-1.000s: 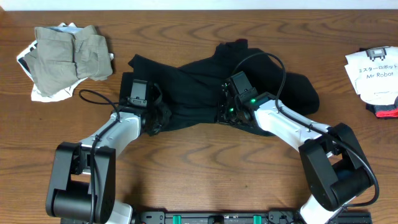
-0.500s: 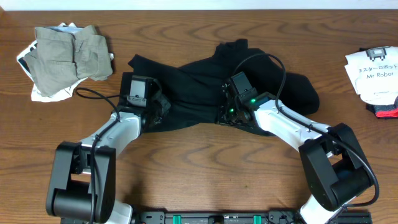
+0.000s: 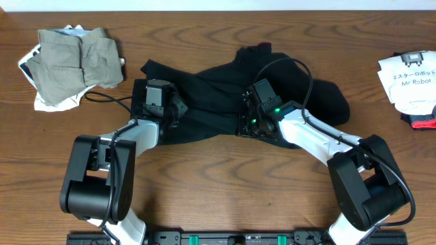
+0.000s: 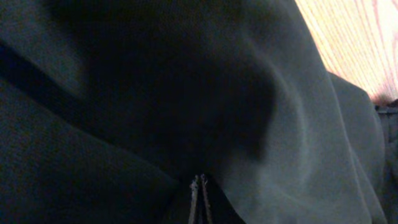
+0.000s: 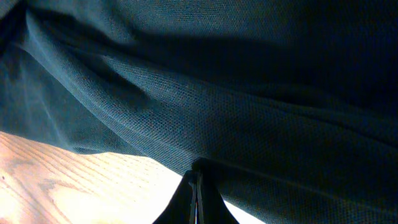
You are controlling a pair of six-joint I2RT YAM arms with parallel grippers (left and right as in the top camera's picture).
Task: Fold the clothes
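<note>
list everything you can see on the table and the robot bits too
black shirt: 1, black, crumpled at table centre
grey-khaki garment: 1, grey-khaki, far left corner
white garment: 1, white with dark print, under the grey-khaki one
white "Mr Robot" garment: 1, white, right edge
red and black item: 1, partly under the white one, kind unclear
table: 1, brown wood
left arm, right arm: 2, black and white
left gripper, right gripper: 2, each shut, touching the shirt
</note>
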